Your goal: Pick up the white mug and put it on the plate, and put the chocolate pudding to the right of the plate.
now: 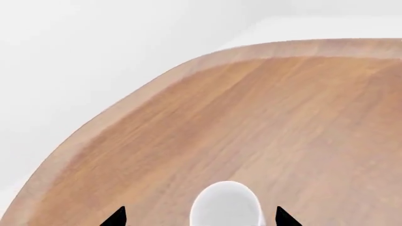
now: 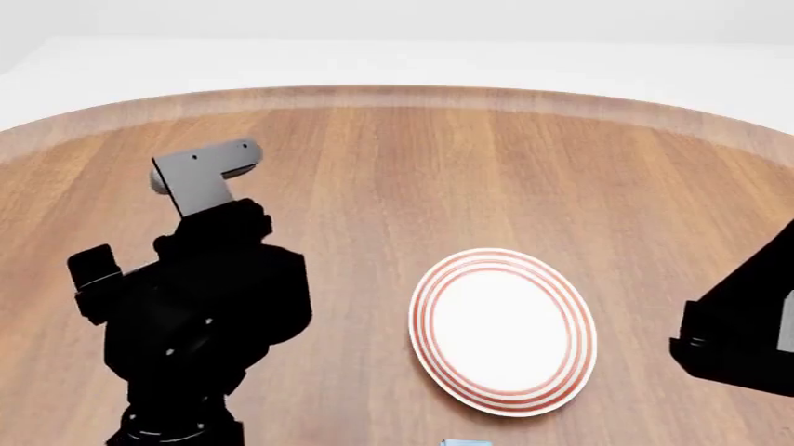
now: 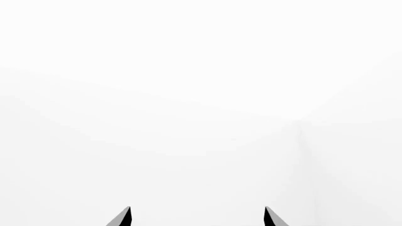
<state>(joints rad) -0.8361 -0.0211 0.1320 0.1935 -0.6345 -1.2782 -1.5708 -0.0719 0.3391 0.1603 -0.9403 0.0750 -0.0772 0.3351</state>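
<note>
A: Left wrist view is showing the white mug [image 1: 226,205] between the left gripper [image 1: 201,217] tips, jaws apart, not clamping yet; I think grasp step is starting, next closing on it.

B: Head view is giving the plate [image 2: 503,330] w/ nothing on it, pudding unclear. Right wrist view: right gripper [image 3: 197,217] jaws apart, facing only blank white.

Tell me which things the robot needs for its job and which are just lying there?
Needed: white mug; plate; maybe the chocolate pudding, a bluish sliver at the head view's bottom edge, too small to tell.
Just there: only the wooden table.
</note>
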